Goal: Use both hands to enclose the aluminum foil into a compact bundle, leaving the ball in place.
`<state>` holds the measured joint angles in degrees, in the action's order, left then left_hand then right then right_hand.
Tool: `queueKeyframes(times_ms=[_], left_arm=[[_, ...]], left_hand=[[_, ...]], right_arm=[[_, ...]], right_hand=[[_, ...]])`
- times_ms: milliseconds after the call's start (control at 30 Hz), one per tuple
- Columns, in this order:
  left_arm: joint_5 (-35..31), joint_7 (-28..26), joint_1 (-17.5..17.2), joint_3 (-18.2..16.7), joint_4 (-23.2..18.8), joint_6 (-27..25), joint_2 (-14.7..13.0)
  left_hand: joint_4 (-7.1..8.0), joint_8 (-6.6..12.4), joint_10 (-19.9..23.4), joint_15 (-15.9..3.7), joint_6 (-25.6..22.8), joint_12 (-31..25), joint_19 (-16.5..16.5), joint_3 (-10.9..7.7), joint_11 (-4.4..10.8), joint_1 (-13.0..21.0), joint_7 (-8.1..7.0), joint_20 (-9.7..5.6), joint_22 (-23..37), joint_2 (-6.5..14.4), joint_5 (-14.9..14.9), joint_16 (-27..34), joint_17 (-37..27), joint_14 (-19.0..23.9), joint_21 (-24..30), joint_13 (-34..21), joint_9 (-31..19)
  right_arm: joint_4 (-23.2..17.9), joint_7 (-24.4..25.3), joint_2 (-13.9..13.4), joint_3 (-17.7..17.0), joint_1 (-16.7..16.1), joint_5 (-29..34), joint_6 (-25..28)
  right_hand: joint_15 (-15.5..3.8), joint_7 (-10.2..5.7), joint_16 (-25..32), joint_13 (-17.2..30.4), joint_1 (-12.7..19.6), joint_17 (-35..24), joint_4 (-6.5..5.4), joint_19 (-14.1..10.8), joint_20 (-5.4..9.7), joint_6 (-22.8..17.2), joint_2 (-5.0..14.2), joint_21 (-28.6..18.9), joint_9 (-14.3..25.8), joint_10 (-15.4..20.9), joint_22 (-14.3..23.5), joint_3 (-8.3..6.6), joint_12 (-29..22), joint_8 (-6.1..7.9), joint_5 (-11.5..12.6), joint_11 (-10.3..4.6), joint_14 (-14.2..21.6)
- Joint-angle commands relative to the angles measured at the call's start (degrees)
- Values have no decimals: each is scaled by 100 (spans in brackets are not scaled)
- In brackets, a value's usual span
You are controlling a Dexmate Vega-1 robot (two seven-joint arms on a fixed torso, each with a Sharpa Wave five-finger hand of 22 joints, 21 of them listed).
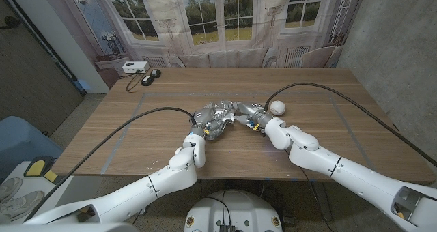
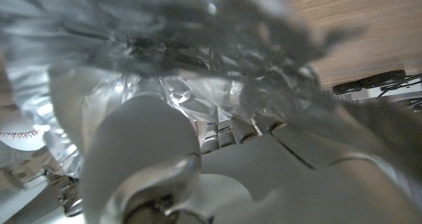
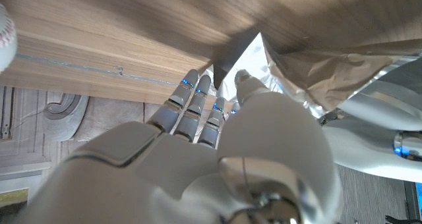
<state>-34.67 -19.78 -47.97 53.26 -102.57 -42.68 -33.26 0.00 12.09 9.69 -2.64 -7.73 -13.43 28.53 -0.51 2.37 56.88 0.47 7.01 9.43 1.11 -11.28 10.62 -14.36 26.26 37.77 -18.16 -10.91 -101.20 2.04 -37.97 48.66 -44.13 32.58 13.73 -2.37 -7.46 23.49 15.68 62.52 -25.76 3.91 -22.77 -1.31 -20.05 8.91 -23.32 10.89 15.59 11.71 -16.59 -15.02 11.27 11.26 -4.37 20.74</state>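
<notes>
Crumpled aluminum foil [image 1: 218, 116] lies between both hands, left hand [image 1: 203, 127] and right hand [image 1: 254, 117], whose fingers [image 3: 191, 99] press into it, grip unclear.

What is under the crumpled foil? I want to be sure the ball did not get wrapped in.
The ball sits on the bare table, outside the aluminum foil. The left hand and right hand press the foil's sides. What lies beneath it is covered.
</notes>
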Motion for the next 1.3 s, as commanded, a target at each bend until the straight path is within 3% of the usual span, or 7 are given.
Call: queueKeyframes(times_ms=[33, 200, 433, 667, 867, 1000, 1300], left_arm=[[-114, -249, -83, -42, -91, 385, -67], [-306, -250, -82, -4, -138, 382, -71], [-320, -231, -117, -74, -137, 555, -68], [-377, -142, -145, -112, -198, 623, -89], [-351, -150, -196, -180, -210, 753, -93], [-396, -128, -217, -188, -230, 726, -70], [-426, 2, -302, -239, -342, 408, -8]], left_hand=[[267, 18, 123, -341, -338, -17, -1518, 44, 162, -586, -223, 528, 8, 189, 7, 42, 239, -133, -1038, 72, -25], [402, 42, 339, -106, -654, -67, -2492, 78, 266, -961, -434, 517, 51, 306, 9, -8, 228, -709, -1727, 77, -26], [452, -79, -227, 507, -453, 99, -3417, 139, -62, -1351, -467, 521, 121, 324, 14, -42, 105, -2176, -2366, 13, -36], [400, -181, -752, 745, 47, 173, -3438, 142, -265, -1426, -462, 524, 157, 304, 14, -16, 119, -2629, -2430, -27, -47], [376, -201, -895, 870, 255, 183, -3462, 172, -291, -1462, -438, 526, 156, 243, 9, -21, 149, -2762, -2459, -30, -45], [368, -213, -1036, 940, 471, 191, -3453, 216, -324, -1524, -435, 527, 155, 178, -6, -15, 183, -2855, -2474, -27, -39], [394, -248, -2006, 1324, 1958, 251, -3427, 477, -629, -1881, -420, 535, 147, -99, -138, -45, 326, -3438, -2558, 35, -9]], right_arm=[[253, 289, -53, -310, -120, -581, -622], [299, 312, -71, -361, -128, -699, -767], [455, 501, -59, -455, -178, -892, -1110], [648, 489, -38, -555, -202, -1235, -1470], [837, 682, 16, -653, -274, -1446, -1842], [927, 765, 40, -679, -291, -1492, -2039], [1205, 830, 117, -732, -270, -1656, -2607]], right_hand=[[-569, 67, -64, -19, -339, 7, -197, 63, -125, -98, 38, -25, -2, 56, -9, 49, 32, 23, -67, 116, -24], [-496, 123, -98, -29, -493, 19, -259, 86, -171, -135, -1, -24, -4, 87, -17, 88, 40, 28, -82, 206, -34], [-428, 239, -136, -45, -698, 54, -306, 89, -254, -276, -87, -33, -7, 156, -29, 134, 44, 57, -98, 288, 21], [-258, 312, -204, -65, -2273, -30, -1024, 210, -369, -21, -290, -13, 24, 1, -28, 794, 171, -23, -44, 399, -76], [-125, 270, -309, -68, -3074, -76, -1348, 527, -440, 201, -149, 105, 25, -165, -24, 1054, 249, -72, 12, 373, -308], [-70, 231, -541, -83, -3379, 8, -1270, 695, -504, 619, -249, 191, 9, -509, -41, 1207, 359, -122, 51, 369, -667], [29, 212, -1140, -165, -3108, 457, -856, 1089, -252, 1096, -322, 451, -1, -981, -96, 1106, 419, -98, 110, 352, -1447]])
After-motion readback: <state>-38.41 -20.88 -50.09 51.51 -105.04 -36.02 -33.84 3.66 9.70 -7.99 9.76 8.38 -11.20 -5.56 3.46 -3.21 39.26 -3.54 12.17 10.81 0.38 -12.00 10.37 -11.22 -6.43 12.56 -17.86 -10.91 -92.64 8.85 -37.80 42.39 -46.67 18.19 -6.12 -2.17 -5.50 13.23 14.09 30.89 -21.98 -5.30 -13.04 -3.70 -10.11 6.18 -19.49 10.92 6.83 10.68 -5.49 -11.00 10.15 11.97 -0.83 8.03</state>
